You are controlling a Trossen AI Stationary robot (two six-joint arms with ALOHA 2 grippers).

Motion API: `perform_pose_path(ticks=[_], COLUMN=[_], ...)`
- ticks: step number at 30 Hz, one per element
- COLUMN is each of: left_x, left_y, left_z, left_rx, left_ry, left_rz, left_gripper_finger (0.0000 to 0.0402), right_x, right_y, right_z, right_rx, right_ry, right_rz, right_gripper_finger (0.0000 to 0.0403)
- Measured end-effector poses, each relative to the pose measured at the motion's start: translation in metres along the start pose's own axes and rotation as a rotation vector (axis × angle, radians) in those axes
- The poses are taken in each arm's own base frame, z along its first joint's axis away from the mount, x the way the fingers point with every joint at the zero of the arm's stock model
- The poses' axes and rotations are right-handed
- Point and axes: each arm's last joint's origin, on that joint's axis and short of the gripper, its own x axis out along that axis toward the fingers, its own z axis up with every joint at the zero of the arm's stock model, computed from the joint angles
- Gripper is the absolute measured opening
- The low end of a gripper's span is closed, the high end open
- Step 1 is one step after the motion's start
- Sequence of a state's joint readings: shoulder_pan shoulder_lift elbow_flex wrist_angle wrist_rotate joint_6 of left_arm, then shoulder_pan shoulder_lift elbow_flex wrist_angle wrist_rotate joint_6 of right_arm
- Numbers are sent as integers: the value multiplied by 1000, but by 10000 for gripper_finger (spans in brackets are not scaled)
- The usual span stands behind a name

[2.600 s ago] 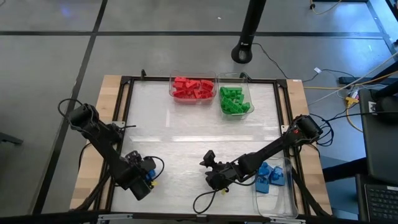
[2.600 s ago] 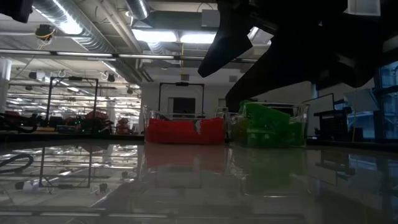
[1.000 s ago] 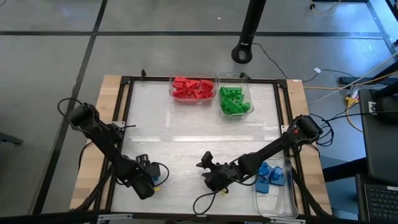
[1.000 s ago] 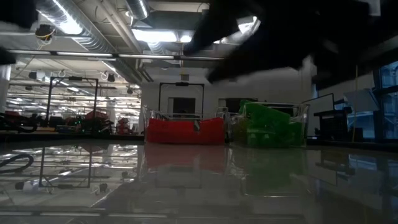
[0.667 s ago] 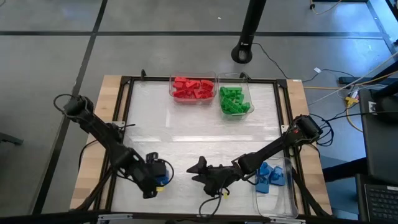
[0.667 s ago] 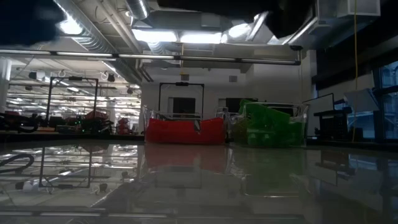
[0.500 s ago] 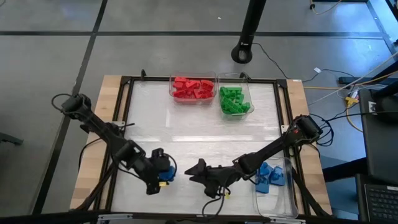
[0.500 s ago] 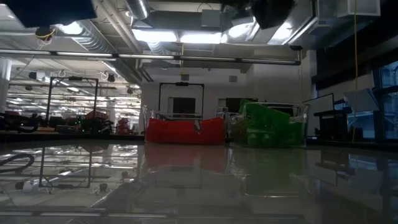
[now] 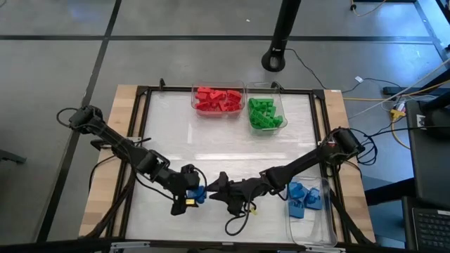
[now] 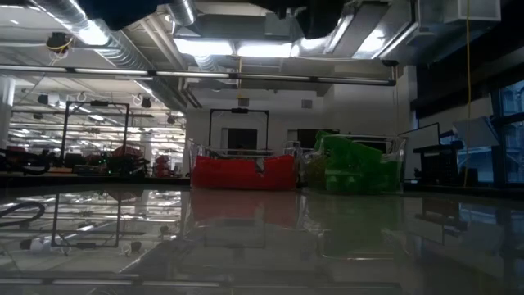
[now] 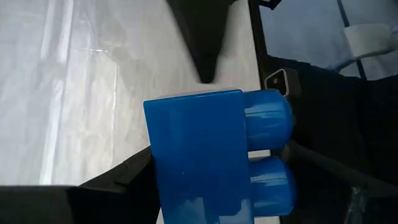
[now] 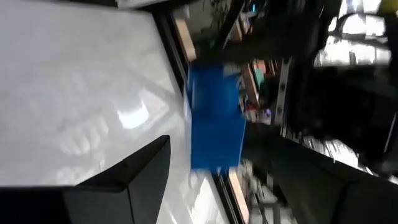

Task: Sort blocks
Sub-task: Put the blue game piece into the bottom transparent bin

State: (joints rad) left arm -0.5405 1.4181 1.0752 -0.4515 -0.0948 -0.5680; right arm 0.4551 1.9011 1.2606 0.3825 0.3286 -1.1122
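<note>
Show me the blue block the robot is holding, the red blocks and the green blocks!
blue block (image 11: pixel 202 155): left wrist view, on its flat side face.
red blocks (image 9: pixel 217 99): high view, middle of the pile in its bin.
green blocks (image 9: pixel 264 113): high view, middle of the pile in its bin.

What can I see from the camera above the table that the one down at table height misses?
Only the high view shows both arms meeting near the table's front, the left hand holding a blue block out towards the right hand, plus the bin of blue blocks. Only the low view shows the room behind, with ceiling lights. Both show the red blocks and green blocks in their bins at the far edge.
</note>
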Motion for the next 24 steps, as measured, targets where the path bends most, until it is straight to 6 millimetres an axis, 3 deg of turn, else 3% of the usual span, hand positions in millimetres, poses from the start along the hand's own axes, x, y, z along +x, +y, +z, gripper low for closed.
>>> perform_pose_path(ticks=[16, 24], left_x=[3, 3], left_y=[19, 22], left_z=[22, 22], left_rx=[38, 55], left_ry=[-89, -84], left_rz=[-16, -10], left_gripper_finger=[268, 269], right_x=[16, 18], right_y=[0, 0], right_z=[-21, -22], right_rx=[31, 29], right_ry=[-39, -75], right_rz=[-9, -4], right_gripper_finger=[266, 155])
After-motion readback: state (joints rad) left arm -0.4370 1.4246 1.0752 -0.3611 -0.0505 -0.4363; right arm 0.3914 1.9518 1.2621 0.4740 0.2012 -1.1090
